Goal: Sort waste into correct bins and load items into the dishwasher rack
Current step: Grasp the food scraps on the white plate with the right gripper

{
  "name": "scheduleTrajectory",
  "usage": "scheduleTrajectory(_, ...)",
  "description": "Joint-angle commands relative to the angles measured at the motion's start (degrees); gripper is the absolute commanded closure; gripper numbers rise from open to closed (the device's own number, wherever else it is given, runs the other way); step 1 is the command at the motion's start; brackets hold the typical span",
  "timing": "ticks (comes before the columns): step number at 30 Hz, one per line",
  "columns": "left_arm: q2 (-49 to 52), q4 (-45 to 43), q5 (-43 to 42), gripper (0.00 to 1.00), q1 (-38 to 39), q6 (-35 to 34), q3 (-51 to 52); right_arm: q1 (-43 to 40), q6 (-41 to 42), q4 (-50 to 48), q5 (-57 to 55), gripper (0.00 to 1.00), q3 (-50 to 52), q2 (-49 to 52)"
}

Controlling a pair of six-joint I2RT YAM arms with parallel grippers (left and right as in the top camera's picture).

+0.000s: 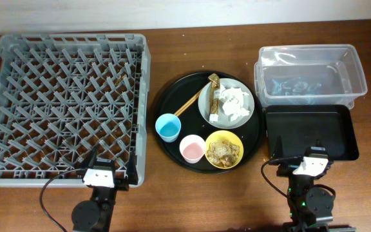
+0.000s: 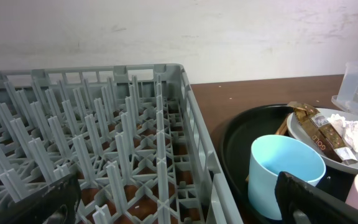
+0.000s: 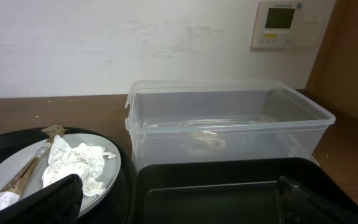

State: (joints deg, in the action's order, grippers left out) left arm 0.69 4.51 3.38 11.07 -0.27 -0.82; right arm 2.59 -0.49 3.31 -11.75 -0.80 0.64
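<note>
Both wide open, empty: left end effector (image 2: 176, 190), right end effector (image 3: 179, 186). I'd pinch the tissue (image 1: 236, 100) high, at 12 o'clock from the yellow bowl (image 1: 236, 138).

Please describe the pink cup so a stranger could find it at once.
Right of the grey rack lies a round black tray. The pink cup stands at its robot-side edge, between the blue cup and yellow bowl; only it is pink.
</note>
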Motion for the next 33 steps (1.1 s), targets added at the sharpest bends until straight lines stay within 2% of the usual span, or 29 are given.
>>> scheduleTrajectory(1, -0.02, 0.11, -0.63, 0.01, -0.11, -0.55, 0.28, -0.37, -0.13, 0.11, -0.35, 0.02, 0.48, -0.28)
scheduleTrajectory(21, -0.02, 0.09, -1.05, 0.01, -0.11, -0.57, 0.28, -0.37, -0.13, -0.15, -0.31, 0.02, 0.48, -0.28)
scheduleTrajectory(22, -0.02, 0.04, -1.05, 0.01, -0.11, -0.55, 0.28, -0.37, -0.09, -0.7, 1.33, 0.02, 0.48, -0.28)
scheduleTrajectory(24, -0.02, -2.84, -1.07, 0.01, -0.11, -0.57, -0.07, -0.37, 0.15, -1.31, 12.61, 0.01, -1.33, -0.28)
scheduleTrajectory(27, 1.66, -0.96, -0.96, 0.01, -0.11, -0.57, -7.54, -0.37, 1.18, 6.58, 16.26, 0.02, -11.69, 0.48)
scheduleTrajectory(29, 8.87, 2.49, -1.05, 0.01, -0.11, -0.59, -16.79, -0.37, 1.18, 15.15, 16.33, 0.02, -21.7, 4.92)
scheduleTrajectory(31, 23.89, 14.58, -1.25, 0.01, -0.11, -0.59, -33.42, -0.37, 1.22, 23.43, 17.55, 0.02, -33.0, 14.01)
scheduleTrajectory(32, 30.16, 19.39, -2.71, 0.01, -0.11, -0.57, -40.22, -0.37, 3.54, 27.02, 17.84, 0.01, -38.58, 19.32)
scheduleTrajectory(33, 41.22, 27.56, -6.58, 0.01, -0.11, -0.57, -51.74, -0.37, 10.23, 34.91, 17.79, 0.02, -49.29, 30.23)
